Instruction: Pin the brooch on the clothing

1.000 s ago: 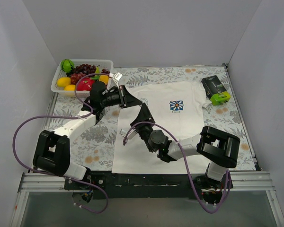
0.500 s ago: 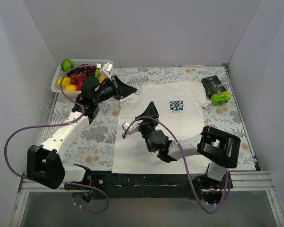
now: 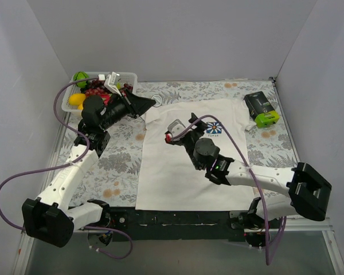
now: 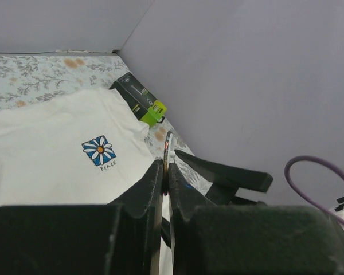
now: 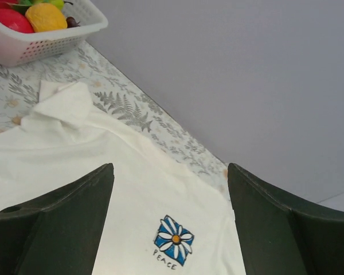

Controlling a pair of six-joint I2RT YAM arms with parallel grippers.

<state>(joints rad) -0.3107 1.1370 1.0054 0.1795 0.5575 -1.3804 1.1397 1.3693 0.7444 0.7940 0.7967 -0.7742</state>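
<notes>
The brooch (image 4: 167, 146) is pinched edge-on by left gripper (image 4: 165, 165) at clothing's (image 4: 46, 154) far-left corner; right gripper (image 5: 170, 169) is held spread.

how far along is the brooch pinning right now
Done: the T-shirt lies spread out. In hand: the left gripper is shut on a thin edge-on sliver, apparently the brooch; the right gripper hovers open over the chest. Left: nothing is pinned on the fabric yet.

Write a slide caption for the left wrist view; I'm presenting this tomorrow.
Left gripper pinching the edge-on brooch above the shirt, blue logo and green box beyond.
</notes>
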